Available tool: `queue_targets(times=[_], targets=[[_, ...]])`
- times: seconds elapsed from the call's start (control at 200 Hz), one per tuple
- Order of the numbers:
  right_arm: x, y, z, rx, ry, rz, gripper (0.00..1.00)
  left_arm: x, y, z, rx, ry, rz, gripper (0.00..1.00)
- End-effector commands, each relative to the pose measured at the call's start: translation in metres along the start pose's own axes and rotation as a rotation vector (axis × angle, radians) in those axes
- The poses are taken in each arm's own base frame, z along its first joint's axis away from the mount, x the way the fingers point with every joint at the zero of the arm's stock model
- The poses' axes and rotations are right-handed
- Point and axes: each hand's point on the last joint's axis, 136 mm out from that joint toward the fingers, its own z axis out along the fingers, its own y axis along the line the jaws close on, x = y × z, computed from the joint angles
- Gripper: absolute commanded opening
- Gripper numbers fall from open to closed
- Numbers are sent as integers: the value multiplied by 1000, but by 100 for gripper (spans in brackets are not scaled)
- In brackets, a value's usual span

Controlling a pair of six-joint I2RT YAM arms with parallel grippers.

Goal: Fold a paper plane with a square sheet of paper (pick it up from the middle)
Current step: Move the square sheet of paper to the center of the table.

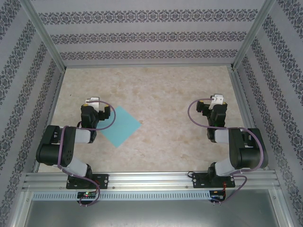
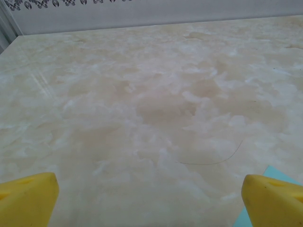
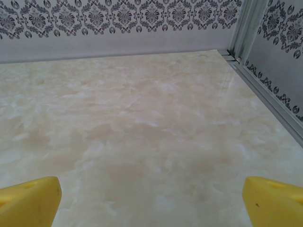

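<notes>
The square sheet of paper (image 1: 120, 125) is teal-blue and lies flat on the marbled table, turned like a diamond, left of centre. My left gripper (image 1: 93, 102) hovers over the sheet's left corner and partly hides it. In the left wrist view my left gripper (image 2: 150, 198) is open, its yellow fingertips (image 2: 28, 197) wide apart over bare table, and a corner of the sheet (image 2: 273, 171) peeks out beside the right fingertip. My right gripper (image 1: 217, 100) stands far right of the sheet. In the right wrist view my right gripper (image 3: 151, 198) is open over bare table. No paper plane is in view.
Patterned walls and aluminium posts (image 1: 239, 56) enclose the table on three sides. A metal rail (image 3: 265, 90) runs along the right edge, close to my right gripper. A thin hair-like strand (image 2: 213, 161) lies on the table ahead of my left gripper.
</notes>
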Motion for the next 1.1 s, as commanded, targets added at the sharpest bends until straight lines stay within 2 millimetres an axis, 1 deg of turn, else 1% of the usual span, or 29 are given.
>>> queue_targets(times=[0.0,0.205,0.25,0.31,0.355,0.395,0.42,0.46,0.53,0.565,0.654,0.669,0.694,0.764,0.834,0.934,1.029,1.074,1.079,1.089,1.094], targets=[[-16,6,4,-20,-47,2,98,-19,-4,4,6,-64,21,100],[-17,6,3,-21,-56,4,98,-19,-4,3,6,-67,21,100],[-19,3,1,-3,-60,12,98,-22,0,2,-19,-68,11,100],[-27,-2,-3,22,-75,24,98,-30,7,-1,-58,-55,-4,100],[-33,-2,-8,22,-75,19,98,-41,9,-5,-66,-37,-6,100],[-43,-3,-13,30,-87,17,98,-50,11,-9,-76,-21,-14,100],[-44,-4,-16,43,-70,12,98,-54,13,-12,-88,-12,-28,100],[-54,-5,-22,62,-77,7,98,-63,16,-16,-106,-8,-61,100],[-68,-5,-31,78,-65,36,98,-76,16,-23,-102,10,-123,100],[-77,0,-35,63,-60,56,98,-81,16,-27,-101,27,-166,100],[-85,13,-44,50,13,94,98,-89,12,-34,-81,90,-251,100],[-83,15,-45,50,33,98,98,-91,11,-36,-78,99,-268,100],[-87,19,-47,47,51,112,98,-93,10,-39,-77,120,-298,100],[-83,36,-51,7,144,143,98,-100,4,-47,-49,162,-339,100],[-79,64,-53,-65,211,140,98,-105,-3,-54,-12,190,-382,100],[-73,112,-59,-158,273,105,98,-111,-10,-66,26,217,-438,100],[-60,163,-66,-238,349,47,98,-111,-12,-75,30,259,-449,100],[-51,188,-69,-275,389,18,98,-109,-10,-78,15,279,-447,100],[-51,188,-69,-275,389,18,98,-109,-9,-78,12,281,-447,100],[-48,196,-70,-287,401,4,98,-109,-8,-79,7,285,-447,100],[-48,196,-70,-287,401,4,98,-108,-8,-79,5,289,-446,100]])
